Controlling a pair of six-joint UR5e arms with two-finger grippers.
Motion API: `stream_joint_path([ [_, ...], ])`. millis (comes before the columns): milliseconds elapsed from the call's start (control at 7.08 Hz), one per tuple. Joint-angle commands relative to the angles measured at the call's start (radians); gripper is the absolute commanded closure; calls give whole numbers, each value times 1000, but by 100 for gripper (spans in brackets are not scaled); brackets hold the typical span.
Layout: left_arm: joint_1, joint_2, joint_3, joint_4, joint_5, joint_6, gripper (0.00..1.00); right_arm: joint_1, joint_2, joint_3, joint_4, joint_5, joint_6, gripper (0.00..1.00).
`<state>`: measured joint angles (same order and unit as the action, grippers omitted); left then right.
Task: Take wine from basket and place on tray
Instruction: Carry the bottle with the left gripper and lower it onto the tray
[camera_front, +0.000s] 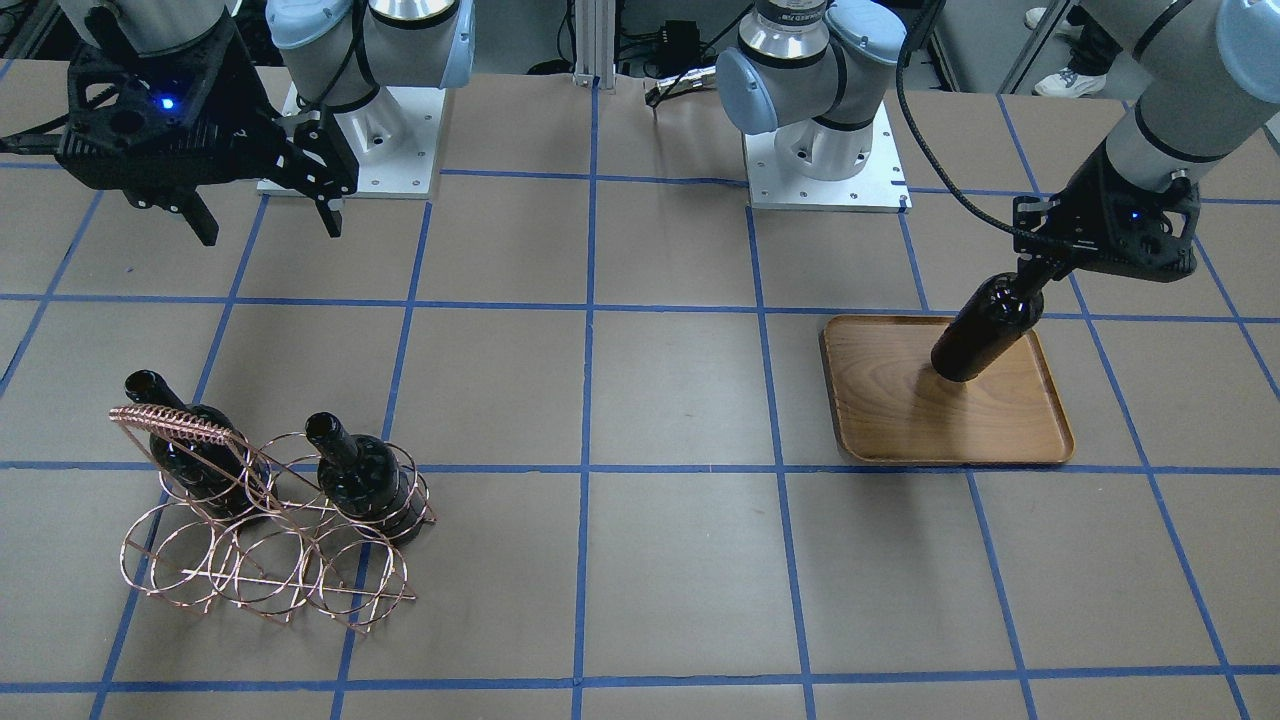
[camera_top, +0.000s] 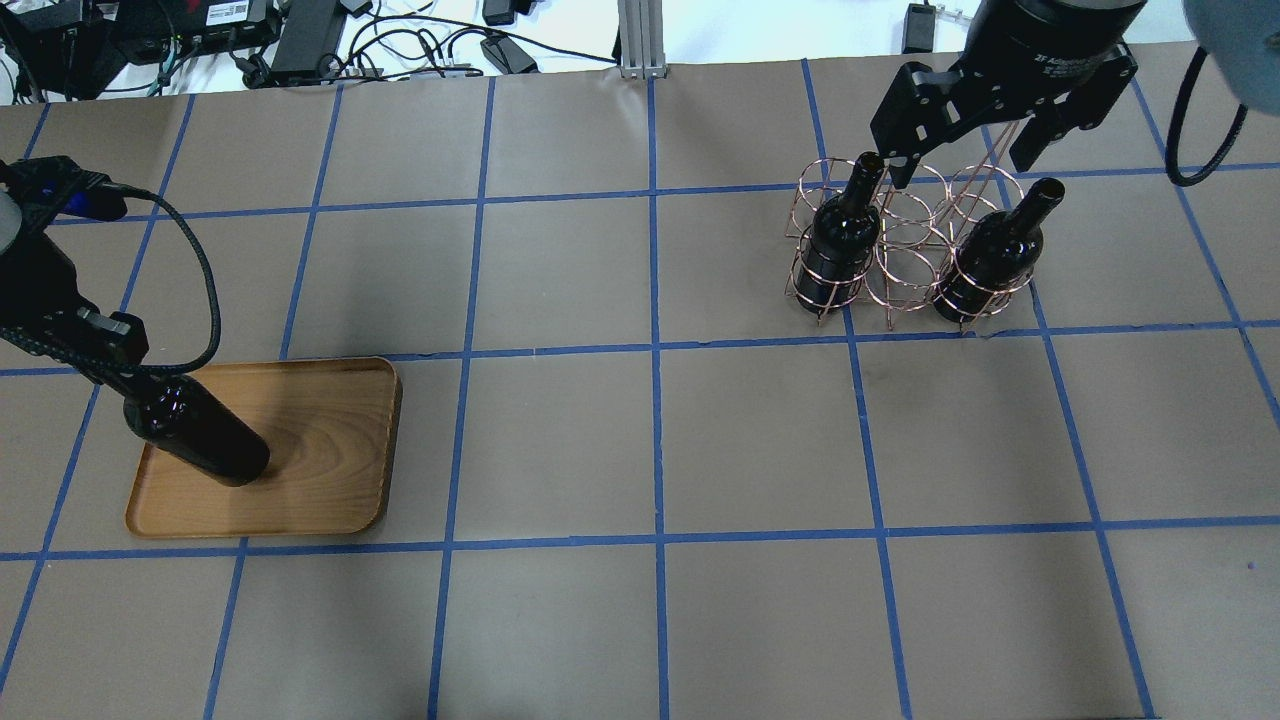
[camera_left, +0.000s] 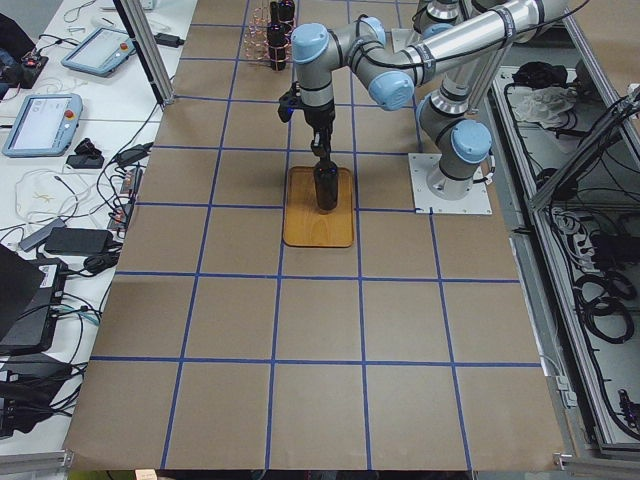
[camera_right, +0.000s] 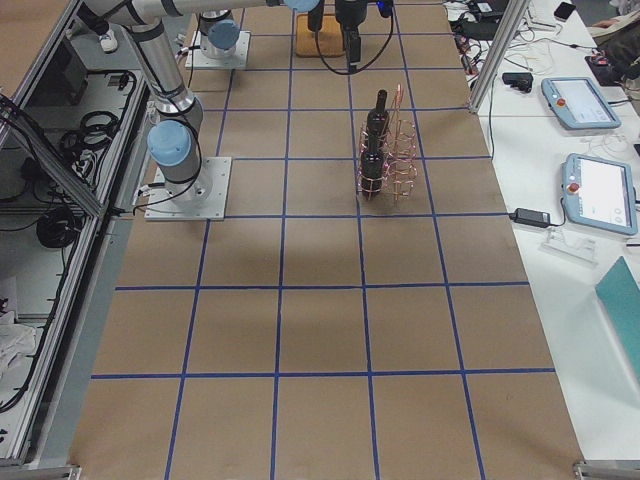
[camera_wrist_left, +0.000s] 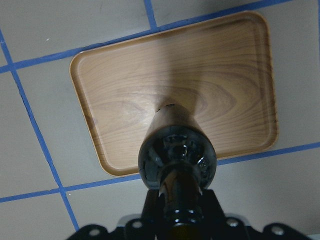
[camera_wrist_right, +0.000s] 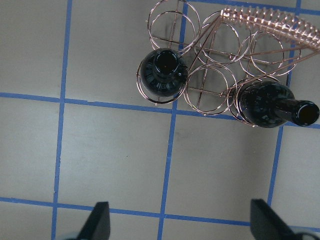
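Note:
My left gripper (camera_front: 1030, 275) is shut on the neck of a dark wine bottle (camera_front: 985, 330) and holds it upright over the wooden tray (camera_front: 940, 430). The bottle's base is at or just above the tray floor; I cannot tell whether it touches. In the left wrist view the bottle (camera_wrist_left: 175, 150) hangs over the tray's (camera_wrist_left: 125, 85) middle. The copper wire basket (camera_top: 905, 255) holds two more bottles (camera_top: 840, 235) (camera_top: 990, 255) in its end rings. My right gripper (camera_top: 960, 168) is open and empty, high above the basket's far side.
The two arm base plates (camera_front: 825, 185) (camera_front: 350, 150) stand at the table's robot side. Blue tape lines grid the brown table (camera_top: 650, 450). Cables and power bricks (camera_top: 300, 40) lie beyond the far edge. Tablets (camera_right: 590, 190) sit on a side bench.

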<state>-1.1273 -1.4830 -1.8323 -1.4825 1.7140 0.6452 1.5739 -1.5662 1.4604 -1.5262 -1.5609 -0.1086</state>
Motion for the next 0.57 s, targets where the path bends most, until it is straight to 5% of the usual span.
stream_joint_path([
  [0,4,-2,-4,7,-5,2,100,0,0,6,3,-1,-5,0],
  [424,4,-10,-4,19,-8,4,91,0,0,8,-11,1,-5,0],
])
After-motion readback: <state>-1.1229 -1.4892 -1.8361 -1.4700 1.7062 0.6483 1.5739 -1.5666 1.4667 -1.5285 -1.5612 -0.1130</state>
